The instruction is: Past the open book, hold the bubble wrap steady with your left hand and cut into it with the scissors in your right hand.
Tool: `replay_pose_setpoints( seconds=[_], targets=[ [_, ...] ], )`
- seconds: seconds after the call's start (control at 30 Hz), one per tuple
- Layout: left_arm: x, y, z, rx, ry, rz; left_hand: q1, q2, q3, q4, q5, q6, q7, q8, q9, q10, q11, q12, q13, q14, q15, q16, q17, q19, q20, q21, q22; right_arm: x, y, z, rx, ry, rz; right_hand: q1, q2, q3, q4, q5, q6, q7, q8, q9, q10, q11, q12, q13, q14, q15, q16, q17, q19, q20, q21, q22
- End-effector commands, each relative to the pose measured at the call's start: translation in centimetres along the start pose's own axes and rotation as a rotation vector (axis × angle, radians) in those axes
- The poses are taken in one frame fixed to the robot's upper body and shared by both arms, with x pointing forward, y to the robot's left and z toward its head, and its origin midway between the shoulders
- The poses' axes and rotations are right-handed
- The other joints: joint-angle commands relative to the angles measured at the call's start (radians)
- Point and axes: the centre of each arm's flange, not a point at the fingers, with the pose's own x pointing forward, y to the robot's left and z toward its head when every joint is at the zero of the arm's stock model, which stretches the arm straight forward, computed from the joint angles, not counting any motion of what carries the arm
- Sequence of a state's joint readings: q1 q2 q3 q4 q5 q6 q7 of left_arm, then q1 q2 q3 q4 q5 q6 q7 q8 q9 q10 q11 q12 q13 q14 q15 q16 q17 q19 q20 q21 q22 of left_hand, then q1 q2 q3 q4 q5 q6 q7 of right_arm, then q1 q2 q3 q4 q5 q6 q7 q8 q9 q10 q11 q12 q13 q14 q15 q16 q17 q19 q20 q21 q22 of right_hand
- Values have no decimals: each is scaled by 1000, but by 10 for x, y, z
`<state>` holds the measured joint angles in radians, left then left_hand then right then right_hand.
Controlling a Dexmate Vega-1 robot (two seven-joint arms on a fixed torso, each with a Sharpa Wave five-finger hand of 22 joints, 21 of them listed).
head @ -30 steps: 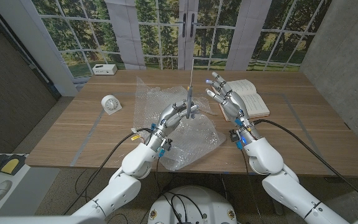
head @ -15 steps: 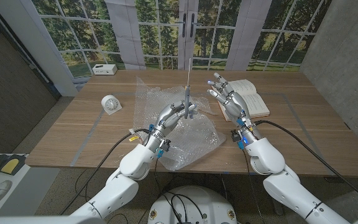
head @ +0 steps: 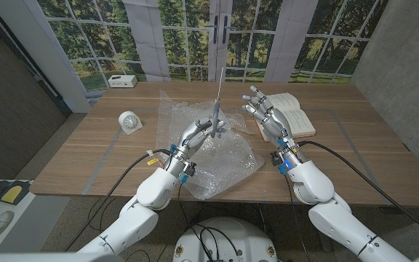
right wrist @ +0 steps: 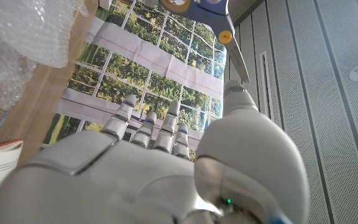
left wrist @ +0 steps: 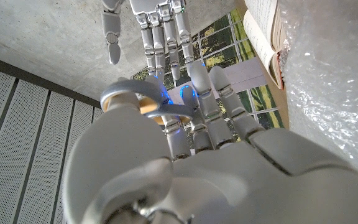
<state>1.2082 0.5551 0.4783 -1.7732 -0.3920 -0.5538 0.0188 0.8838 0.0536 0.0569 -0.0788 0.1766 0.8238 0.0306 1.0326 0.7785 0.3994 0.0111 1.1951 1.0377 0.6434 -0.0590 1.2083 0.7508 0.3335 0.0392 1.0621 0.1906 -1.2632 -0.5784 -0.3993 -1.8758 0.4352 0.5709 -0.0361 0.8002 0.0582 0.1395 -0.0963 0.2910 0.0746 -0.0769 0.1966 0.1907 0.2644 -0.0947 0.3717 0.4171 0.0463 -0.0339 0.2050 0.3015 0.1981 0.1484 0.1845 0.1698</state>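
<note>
The bubble wrap [head: 209, 149] lies crumpled over the middle of the wooden table [head: 86, 156], reaching from near the far side to the near edge, with the open book [head: 291, 116] just beside it on our right. We judge it very light, soft and slippery — a sheet that will buckle and slide under a blade unless pressed flat and pulled taut, so the place to pin it is a flatter patch close to the cut line, not a puffed-up fold. As things stand the scissors [head: 218, 116] are in our left hand [head: 195, 136], which grips the handle with the blades pointing straight up above the wrap; the left wrist view shows the grey loops [left wrist: 143, 107] caught among its fingers. Our right hand [head: 264, 113] hovers over the book's near page with fingers spread, holding nothing. That is the reverse of what the task asks, so we think the scissors have to change hands first. Whether the blades are parted or closed we cannot tell, since they read as one thin line against the window. The wrap's clear edges are hard to trace on the wood, and the left arm hides part of its near half.
</note>
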Motion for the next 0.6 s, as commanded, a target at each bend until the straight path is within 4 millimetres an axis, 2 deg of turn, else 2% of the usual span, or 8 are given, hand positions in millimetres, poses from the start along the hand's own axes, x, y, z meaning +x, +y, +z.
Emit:
replay_pose_setpoints(
  seconds=[0.03, 0.27, 0.47, 0.6],
  targets=[
    [-4, 12, 0, 37, -4, 43, -10, -1, -5, -4, 0, 10, 0, 65, -32, 145, -154, 7, 3, 5, -91, 1, -5, 8, -3, -3, 1, 2, 3, 1, 16, 3, 8, -9, 1, 0, -5, -5, -2, -3, 6, 3, 21, -6, 1, -3, 10, -22, 9, -1, -3, 5, 8, 6],
    [-8, 15, -2, 38, 6, 62, -35, -13, -17, 2, 1, 26, 9, 34, -76, 138, -152, 6, -2, 5, -94, -10, -8, 7, -4, -8, 0, 3, 4, 3, 10, 4, 11, -9, 2, 0, -7, -8, -2, -4, 7, 3, 33, -9, -1, -7, 11, -24, 11, -5, -3, 5, 8, 6],
    [-11, 18, -6, 37, 12, 77, -47, -23, -23, 2, 3, 2, 3, -10, -115, 112, -142, 3, 0, -2, -95, -26, -10, 3, -5, -16, -1, 2, 6, 3, 9, 7, 13, -8, 3, 1, -8, -10, -2, -5, 7, 3, 36, -10, -4, -10, 11, -26, 11, -7, -3, 5, 8, 6],
    [-12, 20, -9, 42, 18, 86, -79, -45, -41, 11, 2, 6, -1, -17, -117, 108, -150, 0, -5, 3, -97, -35, -16, 3, -8, -20, -1, 1, 6, 3, 8, 6, 10, -7, 4, 2, -9, -12, 0, -7, 8, 3, 39, -11, -6, -12, 12, -27, 12, -8, -2, 4, 9, 5]
  ],
)
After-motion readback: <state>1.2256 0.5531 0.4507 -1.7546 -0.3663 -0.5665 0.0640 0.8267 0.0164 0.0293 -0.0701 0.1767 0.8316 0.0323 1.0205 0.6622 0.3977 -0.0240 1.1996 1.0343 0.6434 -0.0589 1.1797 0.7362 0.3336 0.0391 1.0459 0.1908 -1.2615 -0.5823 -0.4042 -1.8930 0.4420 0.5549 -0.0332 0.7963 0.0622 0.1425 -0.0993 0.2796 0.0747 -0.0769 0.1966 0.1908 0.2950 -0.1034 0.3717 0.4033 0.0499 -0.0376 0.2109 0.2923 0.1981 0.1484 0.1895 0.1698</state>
